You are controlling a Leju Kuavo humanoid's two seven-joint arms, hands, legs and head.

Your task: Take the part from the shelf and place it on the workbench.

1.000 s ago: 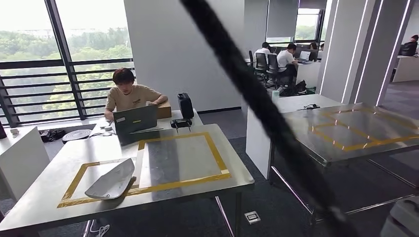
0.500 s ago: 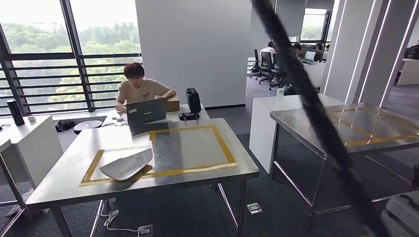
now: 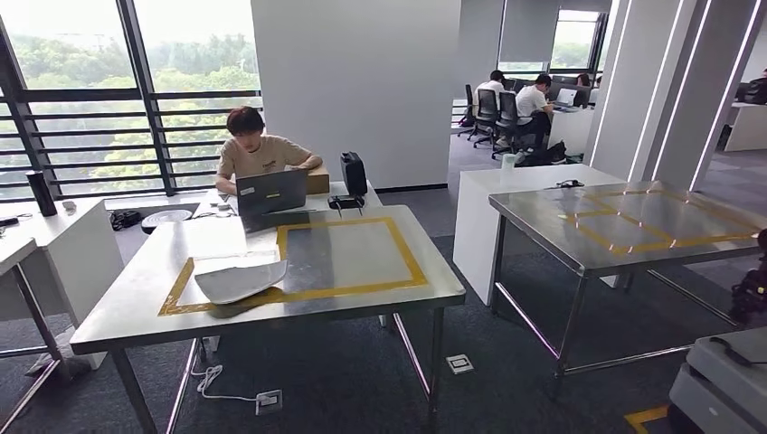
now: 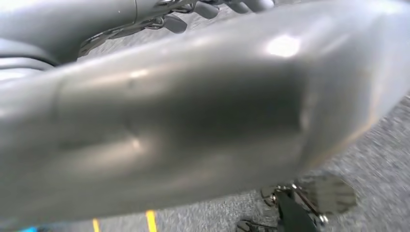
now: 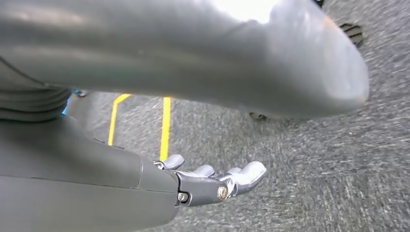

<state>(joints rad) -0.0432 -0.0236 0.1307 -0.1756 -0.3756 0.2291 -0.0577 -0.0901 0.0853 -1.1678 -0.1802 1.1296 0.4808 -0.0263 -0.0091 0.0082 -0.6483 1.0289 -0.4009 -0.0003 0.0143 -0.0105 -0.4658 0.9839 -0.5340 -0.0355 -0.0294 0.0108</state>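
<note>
Part (image 4: 193, 121): large smooth grey metal piece, rounded and glossy, held low over the floor. Very close to the left wrist camera; blurred.
Part, right wrist view: rounded grey end running across above the right hand, carpet behind it.
Left hand (image 4: 72, 19): grey cover lies against the part's far edge. Dark fingers (image 4: 208, 8) poke out past that edge. Cannot tell whether clasped on the part or only lying along it.
Right hand (image 5: 145, 183): fingers (image 5: 246, 174) stretched out straight, side by side, nothing between them. Clear of the part, with floor showing in the gap.
Floor (image 5: 314, 183): grey carpet, yellow lines (image 5: 166, 125) marked on it.
Workbench (image 3: 136, 307): steel table ahead in the head view, well apart from the robot. Yellow tape (image 3: 411, 262) marks two adjoining rectangles on its top.
Curved piece (image 3: 240, 280): pale grey sheet-metal shape lying in the left taped rectangle, overlapping the tape's front strip.
Laptop (image 3: 271, 192): open, at the workbench's far edge.
Person (image 3: 258, 154): seated behind the laptop, facing it.
Black case (image 3: 354, 174): upright, just beside the laptop.
Second table (image 3: 561, 244): steel, to the right of the workbench, also taped in yellow.
White cabinet (image 3: 516, 199): between the two tables, further back.
Background: more people (image 3: 520, 99) seated at desks, far back.
</note>
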